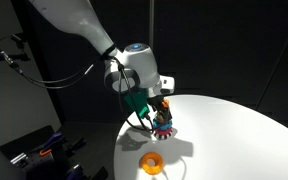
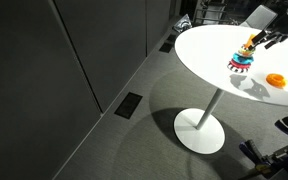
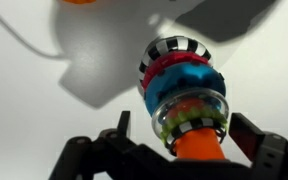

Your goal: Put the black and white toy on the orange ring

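A stacking toy (image 1: 163,124) stands on the white round table (image 1: 234,130), with red and blue rings and an orange peg (image 3: 196,146) on top. A black-and-white striped piece (image 3: 174,46), the black and white toy, is at the stack's table end. The orange ring (image 1: 152,161) lies flat on the table a short way from the stack, also seen as the orange ring (image 2: 275,79) and at the wrist view's top edge (image 3: 79,2). My gripper (image 3: 184,135) hangs open over the stack, one finger on each side of the peg, holding nothing.
The table's edge (image 2: 199,60) curves close to the stack and ring. Below stand its pedestal base (image 2: 201,131) on grey carpet and dark wall panels (image 2: 74,60). Cables and gear (image 1: 34,145) sit beside the table.
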You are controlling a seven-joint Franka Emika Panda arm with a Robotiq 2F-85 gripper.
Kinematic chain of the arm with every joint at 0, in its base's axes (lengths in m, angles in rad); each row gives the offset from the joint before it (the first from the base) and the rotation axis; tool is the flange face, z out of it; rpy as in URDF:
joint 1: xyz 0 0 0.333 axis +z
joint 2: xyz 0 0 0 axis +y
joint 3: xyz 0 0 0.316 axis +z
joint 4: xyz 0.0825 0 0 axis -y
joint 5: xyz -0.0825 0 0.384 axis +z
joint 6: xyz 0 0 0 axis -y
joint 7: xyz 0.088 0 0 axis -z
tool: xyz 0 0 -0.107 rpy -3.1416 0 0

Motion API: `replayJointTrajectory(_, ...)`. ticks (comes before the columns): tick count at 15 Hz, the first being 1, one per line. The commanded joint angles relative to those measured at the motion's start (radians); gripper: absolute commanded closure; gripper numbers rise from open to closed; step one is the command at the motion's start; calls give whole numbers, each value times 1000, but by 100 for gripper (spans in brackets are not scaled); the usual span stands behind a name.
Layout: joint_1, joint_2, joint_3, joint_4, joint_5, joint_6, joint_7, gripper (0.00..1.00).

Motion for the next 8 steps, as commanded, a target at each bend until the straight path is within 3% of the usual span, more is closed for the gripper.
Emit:
replayJointTrajectory(1, -7, 17, 16, 17, 1, 32, -23, 0)
replayJointTrajectory(8, 2, 48, 18, 34, -8, 76, -14, 0)
